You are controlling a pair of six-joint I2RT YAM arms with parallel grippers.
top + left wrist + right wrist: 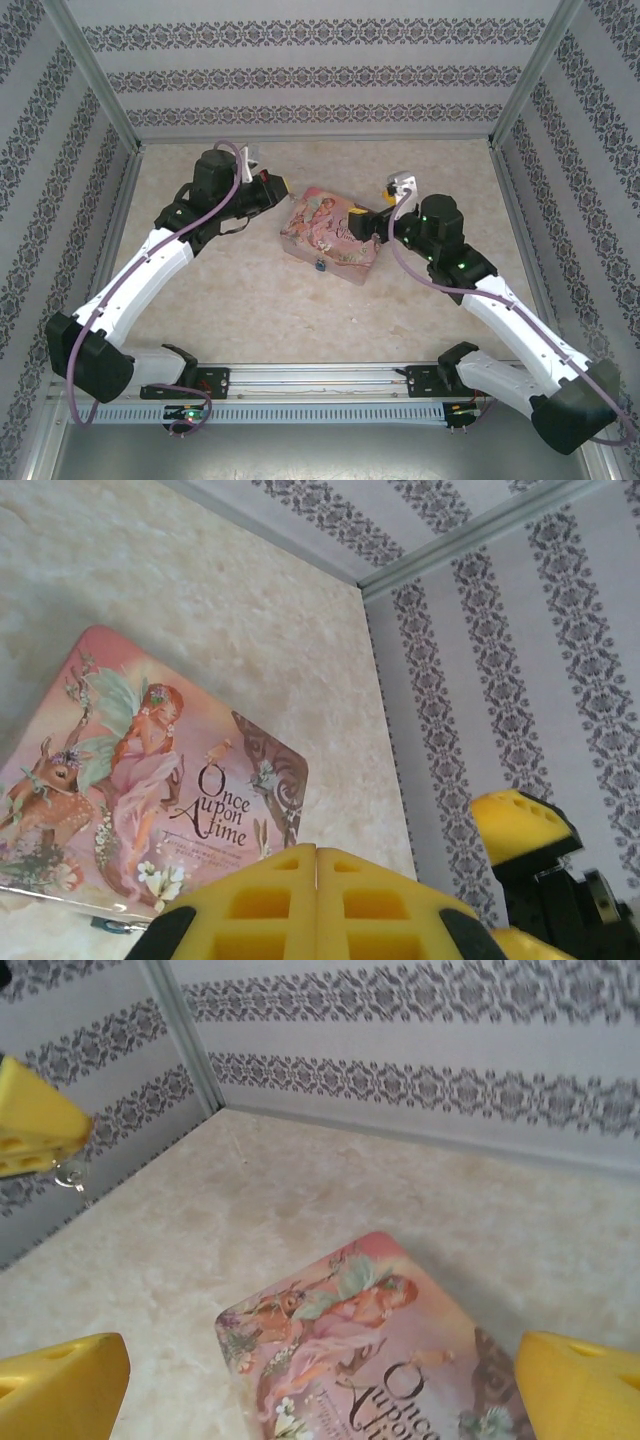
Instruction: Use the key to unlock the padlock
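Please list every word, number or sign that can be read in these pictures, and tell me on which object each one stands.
"Once Upon A time": lid of the pink tin, left wrist view.
Fine print under that title: too small to read.
Same title in the right wrist view: cut off by the picture's edge, only partly readable.
Same lid in the top external view: lettering too small to read.

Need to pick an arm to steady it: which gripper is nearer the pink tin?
Right. The right gripper hangs open at the pink tin's right end; the left gripper, shut, sits just off its far-left corner.
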